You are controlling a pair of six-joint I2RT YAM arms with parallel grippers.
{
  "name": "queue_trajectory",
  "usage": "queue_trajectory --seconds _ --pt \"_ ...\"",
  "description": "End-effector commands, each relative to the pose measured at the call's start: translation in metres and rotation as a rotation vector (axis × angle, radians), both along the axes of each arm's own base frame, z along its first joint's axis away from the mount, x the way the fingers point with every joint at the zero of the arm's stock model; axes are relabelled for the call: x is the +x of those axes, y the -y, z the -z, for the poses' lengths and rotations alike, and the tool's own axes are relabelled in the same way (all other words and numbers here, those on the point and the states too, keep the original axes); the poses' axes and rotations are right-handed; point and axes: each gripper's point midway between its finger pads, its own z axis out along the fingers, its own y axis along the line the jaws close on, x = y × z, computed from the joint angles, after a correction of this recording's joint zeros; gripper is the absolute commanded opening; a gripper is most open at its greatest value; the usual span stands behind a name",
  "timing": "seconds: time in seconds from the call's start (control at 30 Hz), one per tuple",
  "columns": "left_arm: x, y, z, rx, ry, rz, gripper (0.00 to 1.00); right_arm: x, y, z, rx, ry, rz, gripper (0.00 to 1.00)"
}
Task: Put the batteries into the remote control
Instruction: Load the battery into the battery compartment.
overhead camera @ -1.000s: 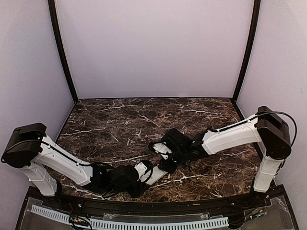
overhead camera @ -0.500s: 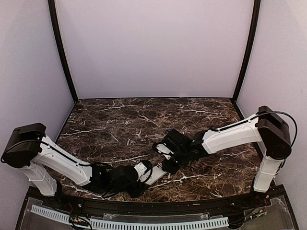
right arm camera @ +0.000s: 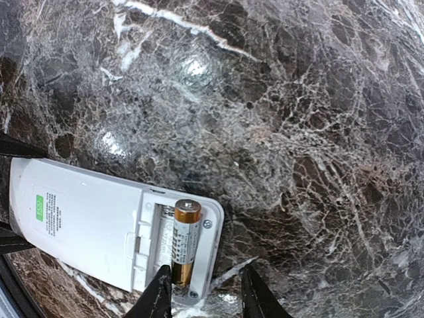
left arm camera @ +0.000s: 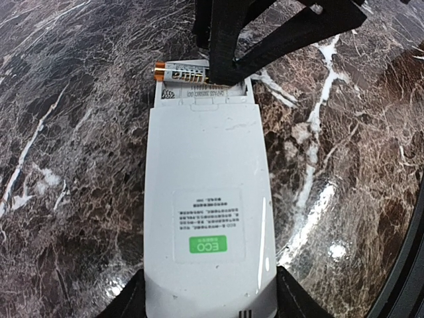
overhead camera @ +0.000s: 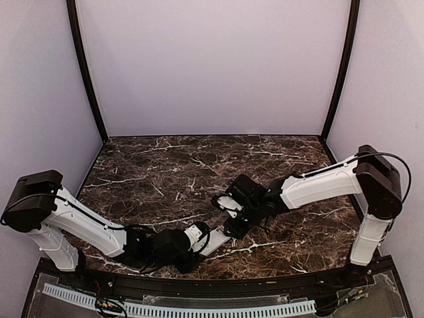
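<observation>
The remote control (left arm camera: 205, 199) lies back up on the marble, a green ECO label on its white shell. My left gripper (left arm camera: 209, 306) is shut on its near end, one finger on each side. Its battery bay at the far end is uncovered, and one gold-and-white battery (right arm camera: 184, 242) lies across it, also seen as the battery (left arm camera: 182, 71) in the left wrist view. My right gripper (right arm camera: 207, 295) hangs over that end with its jaws apart; one fingertip (right arm camera: 159, 291) is beside the battery's lower end and the other stands clear of it. From above, the remote control (overhead camera: 211, 240) sits between both grippers.
Dark veined marble table (overhead camera: 165, 172) stretches behind and to both sides. Purple walls close the back and sides. A black rail and a white slotted strip (overhead camera: 179, 308) run along the near edge.
My right gripper's jaws have spread apart and let go of the battery, and that hand has shifted slightly. The left gripper and the remote have stayed put.
</observation>
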Motion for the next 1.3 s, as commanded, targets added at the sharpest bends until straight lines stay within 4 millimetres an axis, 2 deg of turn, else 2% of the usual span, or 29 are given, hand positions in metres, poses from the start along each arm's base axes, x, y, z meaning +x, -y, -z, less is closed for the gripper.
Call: queue_trajectory --seconds 0.0,0.1,0.2,0.43,0.57,0.7,0.93,1.27 --pt "-0.015 -0.064 0.047 0.259 -0.071 -0.023 0.19 0.008 -0.004 -0.024 0.104 -0.036 -0.002 0.34" --pt "-0.015 -0.064 0.047 0.258 -0.072 -0.020 0.20 0.016 -0.013 -0.040 0.193 -0.048 -0.007 0.33" --pt "-0.015 -0.063 0.046 0.256 -0.072 -0.019 0.20 0.020 -0.020 -0.045 0.238 -0.061 -0.017 0.33" --pt "-0.015 -0.063 0.046 0.257 -0.074 -0.018 0.20 0.029 -0.038 -0.037 0.274 -0.071 -0.021 0.21" --pt "-0.016 -0.064 0.047 0.259 -0.074 -0.017 0.20 0.027 -0.046 -0.036 0.281 -0.048 -0.062 0.20" --pt "-0.015 -0.063 0.047 0.260 -0.073 -0.017 0.20 0.025 -0.046 -0.022 0.221 -0.023 -0.075 0.16" --pt "-0.015 -0.063 0.047 0.260 -0.073 -0.018 0.20 0.026 -0.045 -0.016 0.190 0.011 -0.082 0.14" --pt "-0.016 -0.063 0.047 0.260 -0.073 -0.016 0.20 0.011 -0.039 0.001 0.124 0.030 -0.136 0.13"
